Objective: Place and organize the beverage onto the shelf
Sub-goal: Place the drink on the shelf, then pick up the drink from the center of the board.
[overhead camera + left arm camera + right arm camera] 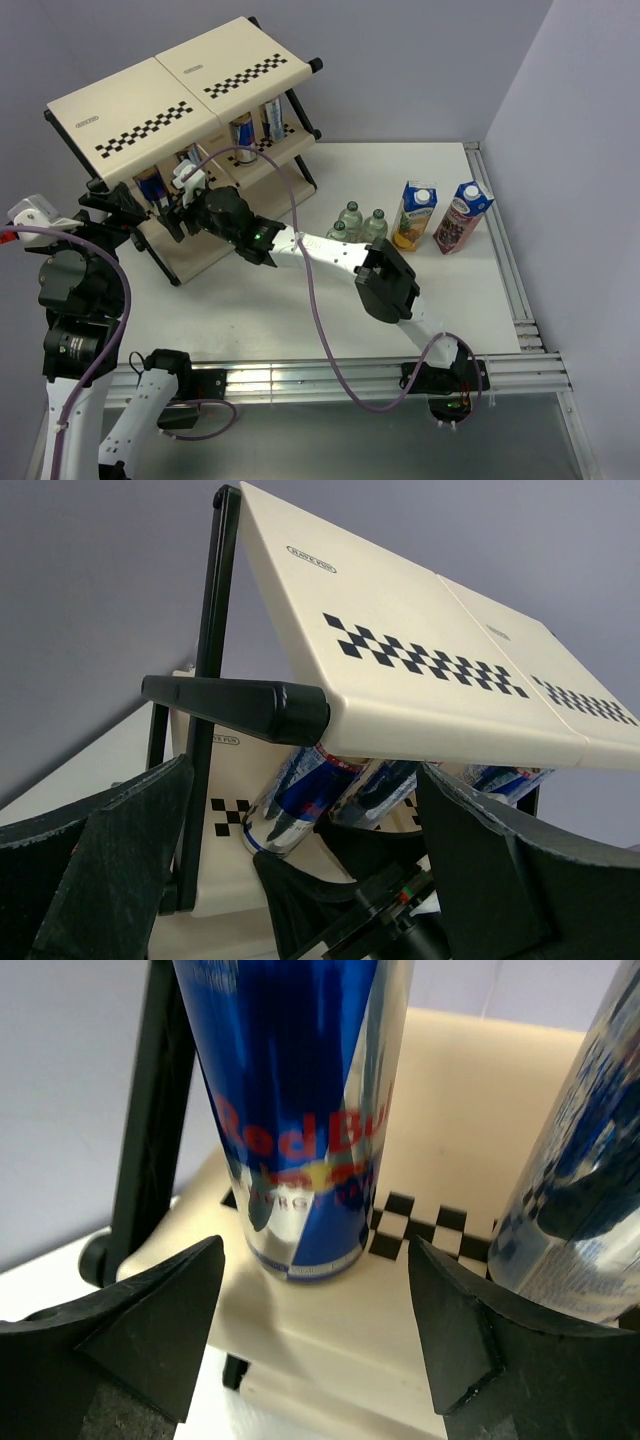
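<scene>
Four cans (243, 131): upright on the middle tier of the shelf (180, 85), two toward its left end, two toward its right.
Rack position: far-left part of the table (230, 320), set at an angle, cream panels with checkered strips on a black frame.
Right gripper (315, 1260): reaches in at the left-end pair; fingers spread wide, a blue-silver can framed between them in the wrist view, untouched.
Left gripper (300, 825): at the left end of the shelf, high by the black frame; fingers wide apart, holding nothing, wrist camera looking up beneath the top panel.
Bottles (352, 222): clustered upright on the table, right of the shelf and apart from it.
Yellow carton (415, 213): upright just right of the bottles.
Purple carton (462, 215): upright beside the yellow one, nearer the table's right edge.
</scene>
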{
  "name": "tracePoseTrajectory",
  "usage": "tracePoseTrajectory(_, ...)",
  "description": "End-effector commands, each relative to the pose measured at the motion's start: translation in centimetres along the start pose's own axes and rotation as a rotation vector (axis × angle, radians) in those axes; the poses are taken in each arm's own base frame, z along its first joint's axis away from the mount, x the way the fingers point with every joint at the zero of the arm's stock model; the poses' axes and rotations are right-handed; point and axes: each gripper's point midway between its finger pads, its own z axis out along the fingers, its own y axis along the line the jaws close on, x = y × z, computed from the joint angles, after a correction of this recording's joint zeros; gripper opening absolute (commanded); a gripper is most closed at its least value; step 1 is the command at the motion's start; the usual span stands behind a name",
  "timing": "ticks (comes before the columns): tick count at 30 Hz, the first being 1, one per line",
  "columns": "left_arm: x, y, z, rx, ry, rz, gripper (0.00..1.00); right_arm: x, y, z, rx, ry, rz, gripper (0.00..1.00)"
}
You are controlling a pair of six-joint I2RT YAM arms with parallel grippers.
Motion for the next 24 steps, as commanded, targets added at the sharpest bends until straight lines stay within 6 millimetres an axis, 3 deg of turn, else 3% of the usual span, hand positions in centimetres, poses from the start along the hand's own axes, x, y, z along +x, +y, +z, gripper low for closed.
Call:
tracePoseTrajectory(1,-0.7,-0.6,0.1,0.023,-0.022,-0.012,1.0,-4.8,-0.2,-1.0,0.002,-0.08,0.003,0.81)
tracePoseTrajectory(7,-0.7,-0.7,0.1,0.028,-0.021,-0.013,1.0,-4.7,0.3,-1.9,-0.016,-0.076,0.004,0.81)
tracePoseTrajectory(8,-0.7,-0.7,0.1,0.029,-0.022,-0.013,1.0,-5.6,0.4,-2.4,-0.019,-0.091,0.005,0.82)
tracePoseTrajectory(11,-0.7,-0.7,0.2,0.028,-0.02,-0.013,0.99,-5.5,1.0,-3.4,-0.03,-0.098,0.006,0.89)
tracePoseTrajectory(12,-0.7,-0.7,0.2,0.027,-0.019,-0.012,0.99,-6.5,1.2,-4.1,-0.036,-0.114,0.007,0.9)
tracePoseTrajectory(13,-0.6,-0.7,0.2,0.028,-0.017,-0.011,1.0,-6.1,1.3,-4.4,-0.04,-0.104,0.006,0.92)
tracePoseTrajectory(14,-0.7,-0.8,0.2,0.033,-0.018,-0.011,0.99,-7.3,1.2,-5.1,-0.04,-0.123,0.007,0.96)
tracePoseTrajectory(16,-0.4,-0.7,0.2,0.033,-0.01,-0.006,1.0,-6.8,1.1,-6.0,-0.034,-0.117,0.007,0.96)
tracePoseTrajectory(18,-0.3,-0.7,0.1,0.04,-0.01,-0.004,1.0,-8.2,0.9,-7.3,-0.027,-0.141,0.009,0.97)
tracePoseTrajectory(19,-0.2,-0.7,0.1,0.043,-0.006,-0.003,0.99,-7.5,0.7,-7.8,-0.019,-0.127,0.009,0.97)
tracePoseTrajectory(20,-0.2,-0.8,0.1,0.046,-0.006,0.0,0.99,-8.7,0.3,-8.8,0.002,-0.145,0.042,0.98)
tracePoseTrajectory(21,-0.1,-1.1,0.0,0.064,0.0,0.0,0.99,-8.8,0.2,-9.4,0.013,-0.149,0.047,0.98)
tracePoseTrajectory(22,-0.2,-1.3,0.0,0.075,0.001,0.001,0.99,-7.5,-0.3,-10.0,0.032,-0.123,0.048,0.98)
tracePoseTrajectory(23,-0.1,-1.6,-0.1,0.092,0.004,0.003,1.0,-8.9,-0.6,-11.3,0.049,-0.145,0.056,0.98)
tracePoseTrajectory(24,0.1,-2.2,-0.2,0.128,0.017,0.007,1.0,-8.8,-1.6,-12.0,0.104,-0.142,0.064,0.98)
